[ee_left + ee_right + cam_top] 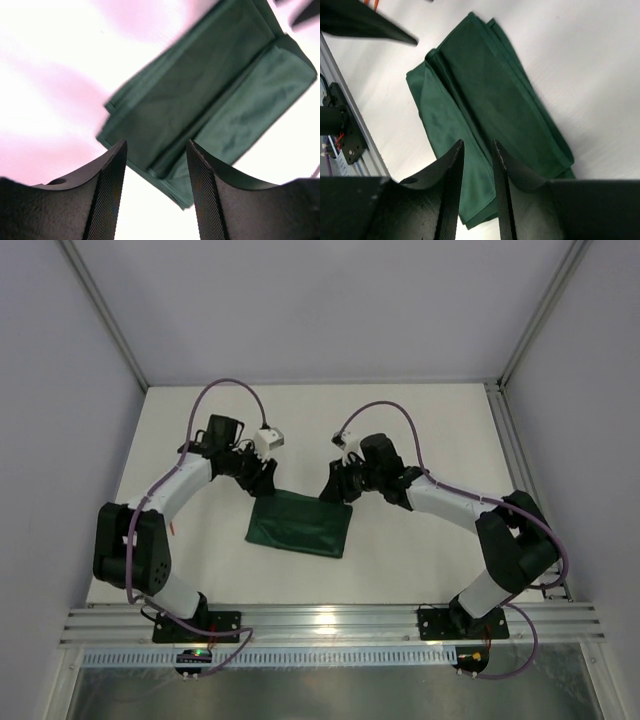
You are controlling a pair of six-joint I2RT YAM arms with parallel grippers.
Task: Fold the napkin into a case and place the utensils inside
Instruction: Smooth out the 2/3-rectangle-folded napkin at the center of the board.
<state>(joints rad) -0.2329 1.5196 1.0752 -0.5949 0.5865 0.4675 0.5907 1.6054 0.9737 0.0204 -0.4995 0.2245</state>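
Top external: folded napkin [300, 525] lies flat; left fingers [107, 195], right fingers [451, 190] parted.

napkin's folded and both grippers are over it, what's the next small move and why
Probably bring the right gripper down to the napkin, closing: both grippers' jaws stand open, gripping nothing, over the far corners of the napkin, which lies folded flat.

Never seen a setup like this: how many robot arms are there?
2. The left arm stands left of the green napkin, the right arm right of it, both reaching to its far edge. None seems hidden.
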